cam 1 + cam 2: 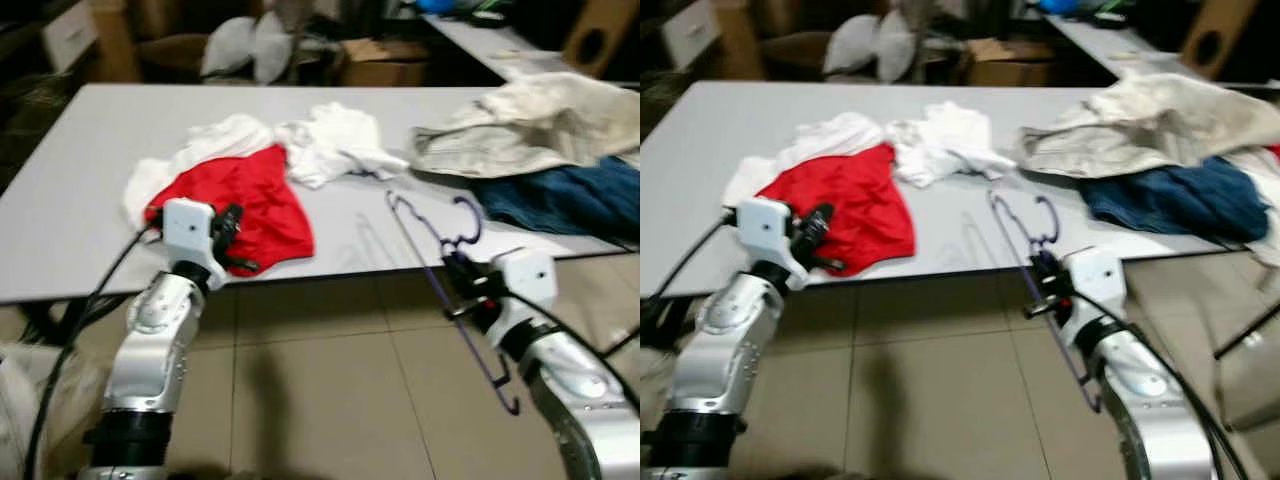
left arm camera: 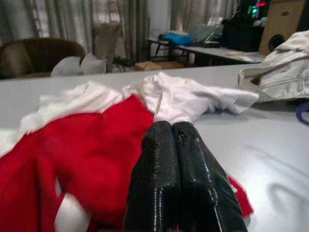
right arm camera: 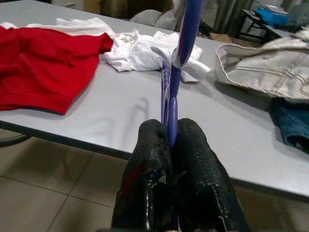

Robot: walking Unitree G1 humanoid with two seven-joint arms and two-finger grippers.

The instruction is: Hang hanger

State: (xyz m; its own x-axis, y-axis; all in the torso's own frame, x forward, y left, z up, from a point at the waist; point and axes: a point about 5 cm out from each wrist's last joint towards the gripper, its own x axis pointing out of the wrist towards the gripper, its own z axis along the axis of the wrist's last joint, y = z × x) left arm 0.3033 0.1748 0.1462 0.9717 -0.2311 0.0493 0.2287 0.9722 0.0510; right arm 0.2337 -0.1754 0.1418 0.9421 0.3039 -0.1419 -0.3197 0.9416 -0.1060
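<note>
Thin purple wire hanger [image 1: 440, 270], clamped between the closed black fingers of the right gripper [image 3: 170, 145], held tilted above the near edge of the grey rectangular table [image 1: 80, 200]. Hook [image 1: 468, 222] up over the tabletop, lower end [image 1: 500, 385] down past the table edge above the tiled floor [image 1: 330, 380]. Top of the hanger cut off in the right wrist view; thin outline smeared by blur in the head views, full shape hard to trace.

Left gripper [image 2: 176, 140] with fingers pressed together, nothing visibly between them, poised at the table's near edge over the crumpled red garment [image 1: 245, 205]. Contact with the fabric impossible to judge.

Beyond the red garment on the table, a rumpled white cloth [image 1: 335, 140], partly tucked under the red one. Towards the table's far right, a pale beige jacket [image 1: 530, 125] heaped over a blue denim piece [image 1: 560, 200]; denim mostly covered and cut off at the picture edge.

Behind the table, dim clutter: white pillows [image 1: 245, 45], a cardboard box [image 1: 385, 60], a second table [image 1: 490, 40] with small items too dark and blurred to name.
</note>
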